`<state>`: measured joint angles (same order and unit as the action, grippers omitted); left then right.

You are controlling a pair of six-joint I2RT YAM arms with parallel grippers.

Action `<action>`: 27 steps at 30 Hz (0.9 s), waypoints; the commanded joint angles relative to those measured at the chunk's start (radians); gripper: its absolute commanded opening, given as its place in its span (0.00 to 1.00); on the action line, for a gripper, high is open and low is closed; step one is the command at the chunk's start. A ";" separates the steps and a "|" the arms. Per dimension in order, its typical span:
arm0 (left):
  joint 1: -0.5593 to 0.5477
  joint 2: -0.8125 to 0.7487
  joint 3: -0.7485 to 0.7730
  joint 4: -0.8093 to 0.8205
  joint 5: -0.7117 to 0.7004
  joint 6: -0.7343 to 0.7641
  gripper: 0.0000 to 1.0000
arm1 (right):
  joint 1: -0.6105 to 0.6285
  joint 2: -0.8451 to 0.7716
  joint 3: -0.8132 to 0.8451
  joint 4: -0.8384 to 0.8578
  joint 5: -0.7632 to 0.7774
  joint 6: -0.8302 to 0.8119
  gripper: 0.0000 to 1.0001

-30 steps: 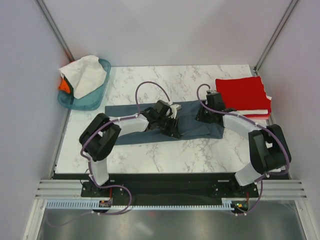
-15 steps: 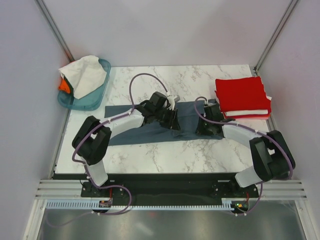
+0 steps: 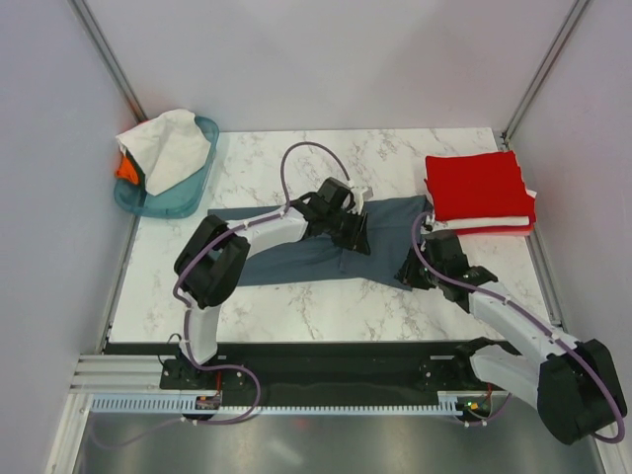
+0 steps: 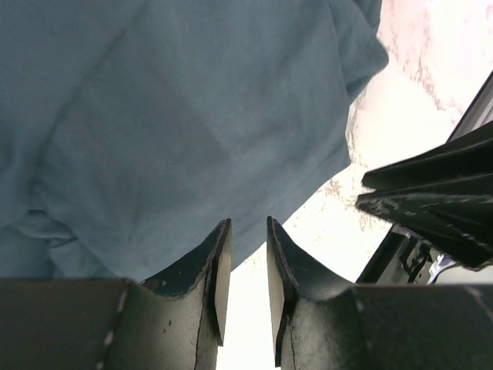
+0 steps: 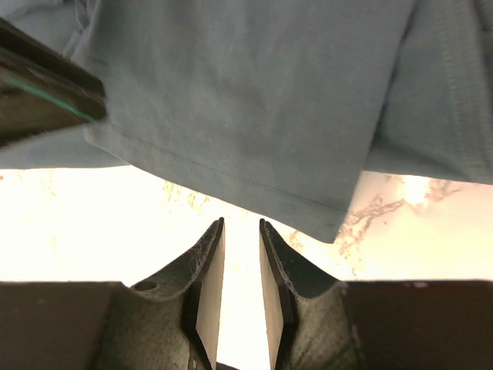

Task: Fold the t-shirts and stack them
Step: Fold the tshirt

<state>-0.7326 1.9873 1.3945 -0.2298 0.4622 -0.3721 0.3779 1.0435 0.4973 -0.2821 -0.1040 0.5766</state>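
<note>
The slate blue-grey t-shirt point(image 3: 296, 252) lies flat in a long band across the middle of the marble table point(image 3: 326, 301). My left gripper point(image 3: 357, 237) hovers over its right part, jaws a narrow gap apart and empty; in the left wrist view point(image 4: 248, 231) its tips sit at the shirt's point(image 4: 192, 116) edge. My right gripper point(image 3: 410, 272) is at the shirt's near right corner, jaws slightly apart and empty, just off the hem point(image 5: 246, 85) in the right wrist view point(image 5: 239, 231). A folded red t-shirt point(image 3: 479, 186) lies on a white one point(image 3: 494, 225) at the right.
A teal basket point(image 3: 163, 197) at the back left holds a crumpled white shirt point(image 3: 163, 148) and an orange one point(image 3: 125, 170). The grey enclosure walls stand close on both sides. The table's near edge runs just in front of the arm bases.
The right gripper has pulled back off the shirt toward the near edge. The left gripper has slid right along the shirt. The shirt's right end now lies flatter.
</note>
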 commanded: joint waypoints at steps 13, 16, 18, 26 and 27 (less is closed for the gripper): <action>0.030 -0.223 -0.133 0.030 -0.152 -0.001 0.31 | 0.003 0.089 0.150 0.026 0.164 0.014 0.14; 0.100 -0.275 -0.146 -0.015 -0.177 0.013 0.31 | 0.004 0.127 0.182 0.034 0.179 0.005 0.00; 0.160 -0.295 -0.160 -0.028 -0.184 0.015 0.30 | 0.006 0.171 0.201 0.035 0.190 0.002 0.00; 0.305 -0.341 -0.241 -0.031 -0.336 -0.034 0.04 | 0.007 0.319 0.288 0.063 0.193 -0.004 0.00; 0.330 -0.346 -0.244 -0.034 -0.355 -0.034 0.03 | 0.006 0.329 0.296 0.066 0.197 -0.004 0.00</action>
<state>-0.4332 1.6665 1.1728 -0.2504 0.2005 -0.3885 0.3779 1.3437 0.7376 -0.2512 0.0673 0.5808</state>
